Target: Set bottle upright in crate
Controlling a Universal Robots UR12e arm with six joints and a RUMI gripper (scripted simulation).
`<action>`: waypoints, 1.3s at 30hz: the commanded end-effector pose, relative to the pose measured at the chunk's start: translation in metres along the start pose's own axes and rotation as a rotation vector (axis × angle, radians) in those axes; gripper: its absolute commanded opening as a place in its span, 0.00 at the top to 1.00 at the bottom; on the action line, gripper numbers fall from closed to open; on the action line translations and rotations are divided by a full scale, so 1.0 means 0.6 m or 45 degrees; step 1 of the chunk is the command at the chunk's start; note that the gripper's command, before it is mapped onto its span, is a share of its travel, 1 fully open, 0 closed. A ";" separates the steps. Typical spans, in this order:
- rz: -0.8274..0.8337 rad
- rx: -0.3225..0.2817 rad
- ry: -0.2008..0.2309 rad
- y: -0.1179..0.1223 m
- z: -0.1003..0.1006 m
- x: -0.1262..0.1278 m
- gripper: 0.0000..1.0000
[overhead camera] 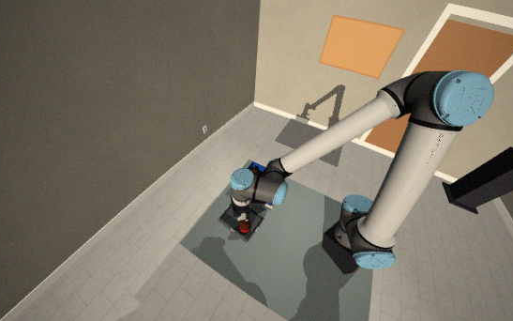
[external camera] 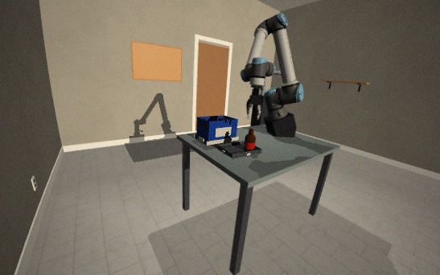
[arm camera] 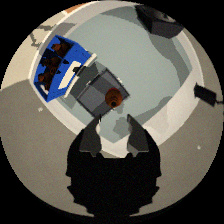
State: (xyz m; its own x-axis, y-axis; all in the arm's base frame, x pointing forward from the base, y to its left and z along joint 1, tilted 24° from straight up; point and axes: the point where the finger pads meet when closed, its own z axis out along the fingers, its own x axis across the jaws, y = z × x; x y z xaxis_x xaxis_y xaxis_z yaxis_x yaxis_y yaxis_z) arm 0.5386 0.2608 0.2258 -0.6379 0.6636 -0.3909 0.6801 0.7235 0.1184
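A brown bottle (overhead camera: 244,226) (external camera: 250,141) (arm camera: 113,97) with a red lower band stands upright on the dark tray (external camera: 232,153) (arm camera: 91,95), near one corner. The blue crate (external camera: 203,133) (arm camera: 80,54) stands beside the tray; in the wrist view several brown bottles are in it. In the top view the arm hides most of the crate. My gripper (external camera: 252,117) (arm camera: 114,114) is partly open, with nothing between its fingers. It points down, well above the tray and bottle. In the wrist view the bottle appears just beyond the gap between the fingertips.
The tray and crate are on the grey-green table (external camera: 297,150) (arm camera: 130,42), near one of its corners. The crate's walls and the bottles inside rise beside the tray. The arm's dark base (overhead camera: 341,249) (external camera: 281,125) stands at the other side of the table. Shadows fall across the table.
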 end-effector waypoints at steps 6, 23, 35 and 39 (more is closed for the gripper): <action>0.000 -0.002 -0.001 0.001 -0.001 -0.001 0.62; 0.000 -0.002 -0.001 0.001 0.000 -0.001 0.62; 0.000 -0.001 -0.001 0.001 0.009 -0.001 0.62; 0.000 -0.001 -0.001 0.001 0.016 -0.001 0.62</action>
State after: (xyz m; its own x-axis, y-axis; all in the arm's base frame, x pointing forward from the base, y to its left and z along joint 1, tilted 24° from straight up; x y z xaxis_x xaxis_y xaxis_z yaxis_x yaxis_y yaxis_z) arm 0.5408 0.2595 0.2202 -0.6380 0.6635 -0.3908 0.6800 0.7236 0.1183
